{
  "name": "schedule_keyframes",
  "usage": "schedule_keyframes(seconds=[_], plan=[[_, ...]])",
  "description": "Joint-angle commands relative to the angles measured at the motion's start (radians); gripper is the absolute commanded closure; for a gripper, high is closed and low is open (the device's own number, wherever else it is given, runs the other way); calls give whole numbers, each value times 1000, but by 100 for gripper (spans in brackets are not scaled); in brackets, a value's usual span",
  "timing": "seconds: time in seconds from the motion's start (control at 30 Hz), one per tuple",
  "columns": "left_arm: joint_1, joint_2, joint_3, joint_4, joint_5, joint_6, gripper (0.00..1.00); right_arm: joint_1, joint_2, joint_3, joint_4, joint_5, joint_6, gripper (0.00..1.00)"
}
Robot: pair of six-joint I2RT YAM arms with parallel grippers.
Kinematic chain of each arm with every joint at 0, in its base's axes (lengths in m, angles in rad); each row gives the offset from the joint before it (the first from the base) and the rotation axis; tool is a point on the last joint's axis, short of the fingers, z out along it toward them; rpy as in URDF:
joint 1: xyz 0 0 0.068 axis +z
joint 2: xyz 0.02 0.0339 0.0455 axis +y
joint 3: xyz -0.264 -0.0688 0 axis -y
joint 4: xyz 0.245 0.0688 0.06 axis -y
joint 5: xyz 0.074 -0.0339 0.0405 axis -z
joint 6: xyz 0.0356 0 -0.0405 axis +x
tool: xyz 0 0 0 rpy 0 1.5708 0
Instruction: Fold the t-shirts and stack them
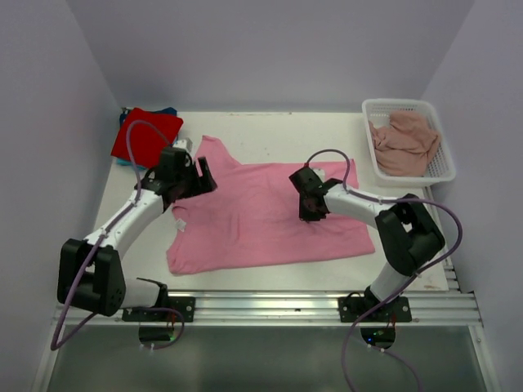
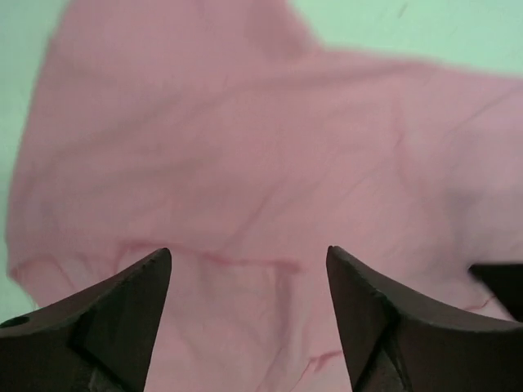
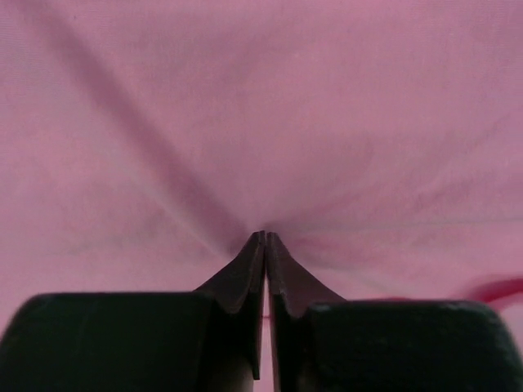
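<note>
White worktop (image 1: 278,131) holds a pink cotton t-shirt (image 1: 261,220) lying left-to-right. Your right gripper (image 3: 265,237) pinches its middle; your left gripper (image 2: 249,261) hovers, jaws spread, nearer the left edge.

A pink t-shirt (image 1: 253,220) lies spread flat at the middle of the white table (image 1: 270,131), one sleeve reaching toward 11 o'clock. The left gripper (image 1: 201,176) sits over the shirt's 10 o'clock edge. The right gripper (image 1: 308,206) is down on the cloth toward 2 o'clock of its middle. A folded red garment (image 1: 147,135) rests at the table's 10 o'clock corner. A white basket (image 1: 397,103) at 2 o'clock holds a crumpled peach garment (image 1: 404,145).
</note>
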Motion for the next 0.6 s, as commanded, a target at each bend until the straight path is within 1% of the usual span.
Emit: schedule_keyframes(seconds=[0.0,0.03,0.07,0.1,0.13,0.17,0.2,0.23,0.27,0.33,0.37,0.4,0.43,0.53,0.57], plan=[[9,38,217,86,-133,96,17,5,-59,99,-84,29,-39,87],[17,75,258,91,-136,111,13,5,-68,115,-102,39,-44,80],[38,118,342,99,-136,130,12,3,-74,127,-114,41,-52,68],[49,218,390,93,-138,144,12,3,-84,147,-122,47,-56,62],[75,275,493,80,-136,150,13,5,-96,152,-134,41,-59,55],[87,391,544,65,-113,159,14,5,-129,152,-137,37,-61,53],[97,446,594,56,-103,170,16,5,-151,150,-140,33,-61,53],[113,499,689,48,-77,176,21,5,-174,147,-147,23,-62,52],[118,593,732,44,-57,185,23,5,-226,143,-151,21,-64,52],[129,670,840,42,-34,213,27,5,-280,134,-174,29,-67,52],[130,731,868,39,-23,220,29,5,-310,132,-183,27,-70,52],[134,759,894,39,-8,230,30,5,-364,127,-191,18,-75,52],[141,784,933,37,18,231,33,5,-392,123,-197,17,-79,52],[161,848,970,53,60,231,37,5,-482,114,-220,17,-82,52],[181,883,961,92,104,215,40,5,-545,100,-231,27,-84,53]])
